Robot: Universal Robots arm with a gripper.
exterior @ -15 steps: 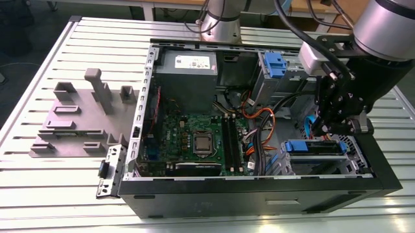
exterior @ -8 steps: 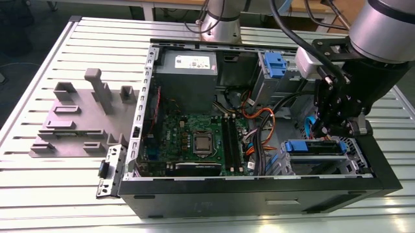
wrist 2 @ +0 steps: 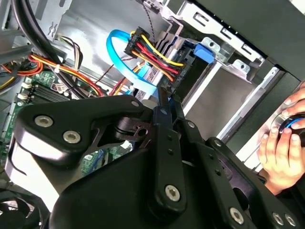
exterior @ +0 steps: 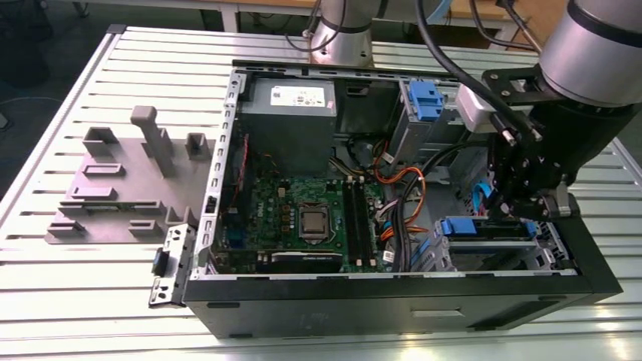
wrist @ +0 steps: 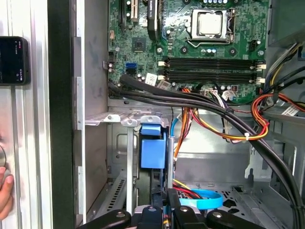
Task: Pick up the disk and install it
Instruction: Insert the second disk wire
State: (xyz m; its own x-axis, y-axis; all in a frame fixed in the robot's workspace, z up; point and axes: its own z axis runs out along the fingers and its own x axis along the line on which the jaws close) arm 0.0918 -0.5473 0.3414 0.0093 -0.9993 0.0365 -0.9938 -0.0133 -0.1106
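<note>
Grey plastic fixtures [exterior: 125, 177] lie on the slatted table [exterior: 60, 301] at the left of the exterior view, and moving right we come to the open computer case [exterior: 401, 301] with its green motherboard [exterior: 301, 218] at centre. Further right, in the lower right of the frame, we see the gripper [exterior: 530, 209] reaching down into the drive cage [exterior: 492, 252], where the disk [exterior: 486, 228] sits in its blue carrier directly under the tool, its long axis running across the frame. In the first wrist view the blue carrier shows in the cage just ahead of the black fingers [wrist: 172, 202]. The jaws are nearly closed, but we cannot tell whether they grip the disk. A hand [wrist 2: 281, 143] rests outside the case at the right edge of the second wrist view
</note>
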